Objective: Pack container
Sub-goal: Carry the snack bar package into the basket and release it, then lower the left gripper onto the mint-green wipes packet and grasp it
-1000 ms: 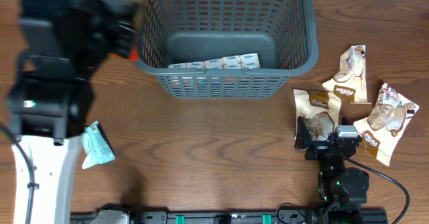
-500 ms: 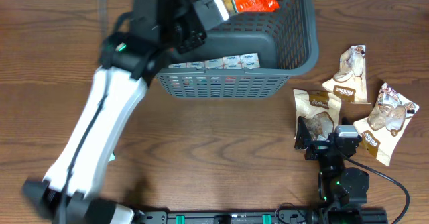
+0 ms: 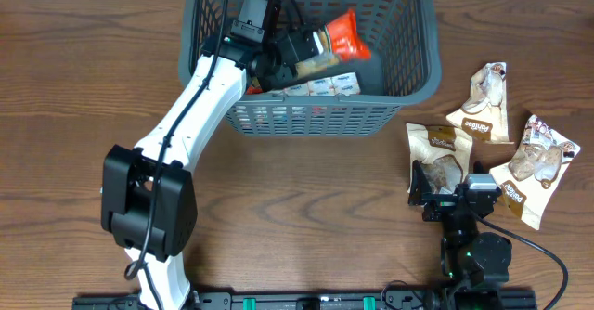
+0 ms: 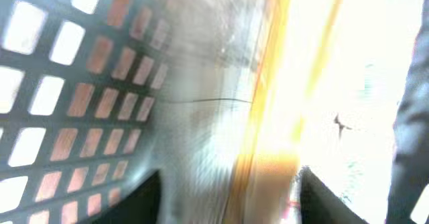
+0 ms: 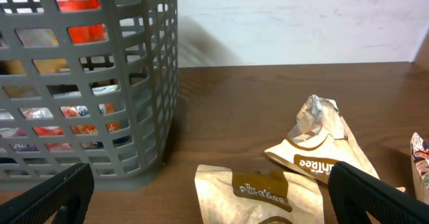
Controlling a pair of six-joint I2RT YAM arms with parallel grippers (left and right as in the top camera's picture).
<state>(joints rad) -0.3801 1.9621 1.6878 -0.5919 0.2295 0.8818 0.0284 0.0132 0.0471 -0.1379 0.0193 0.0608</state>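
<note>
While an orange packet (image 3: 349,37) is being let go by the left gripper (image 3: 316,48) inside the container (image 3: 423,61), the right gripper (image 3: 447,192) is seen spread beside a brown packet (image 3: 436,148).

"What's lying on the brown wooden table (image 3: 306,208)?"

"Three crinkled snack packets, all at its right side: a brown-topped packet (image 3: 438,152) nearest the middle, a cream packet (image 3: 484,101) behind it, and a cream-and-brown packet (image 3: 536,166) rightmost. Their labels possibly match."
</note>
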